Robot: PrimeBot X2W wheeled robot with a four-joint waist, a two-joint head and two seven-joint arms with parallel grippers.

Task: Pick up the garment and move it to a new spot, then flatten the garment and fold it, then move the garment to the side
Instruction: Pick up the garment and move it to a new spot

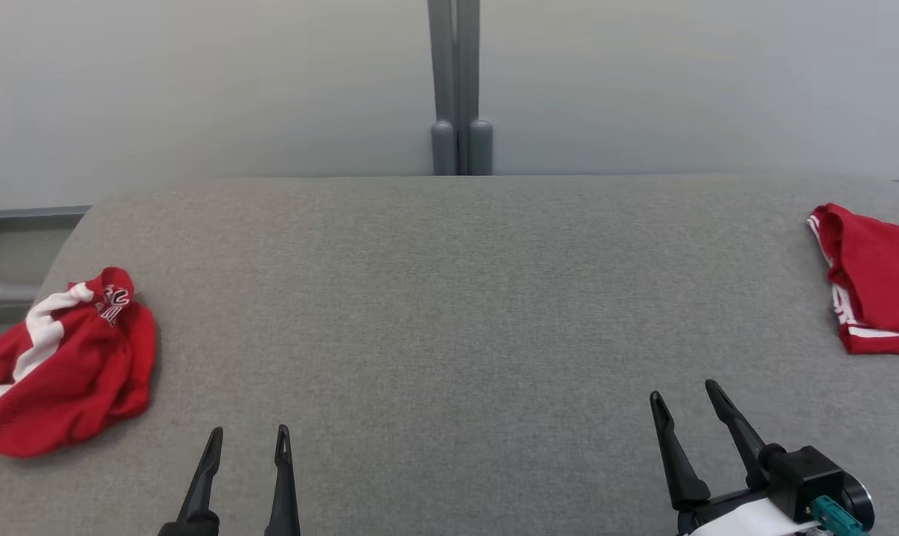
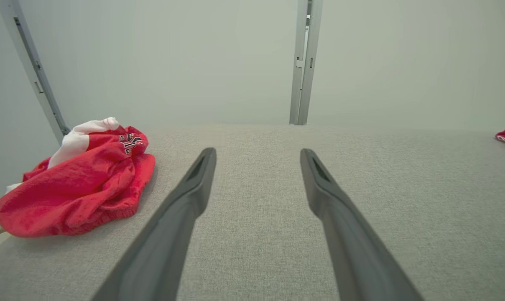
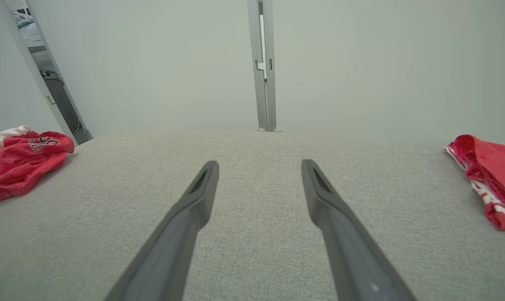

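The crumpled garment (image 1: 62, 365) lies in a red heap with a white stripe at the far left of the grey table (image 1: 457, 298), close to that left edge; it is left of and a little farther out than the left gripper (image 1: 248, 432), which hovers over bare cloth at the near edge with its jaws released and spread, holding nothing. The right gripper (image 1: 683, 391) sits near the right side, its fingers likewise parted and empty, well apart from the heap with the whole middle of the table between them; so the left arm is plainly the nearer one, and the reach probably goes leftward and slightly away. The heap is bunched, stretching loosely from near-left to far-right, with no clean edge to line the jaws on; a pinch on a raised fold looks the likeliest hold. A second, folded garment (image 1: 877, 279) rests at the far right edge, seemingly already set aside.
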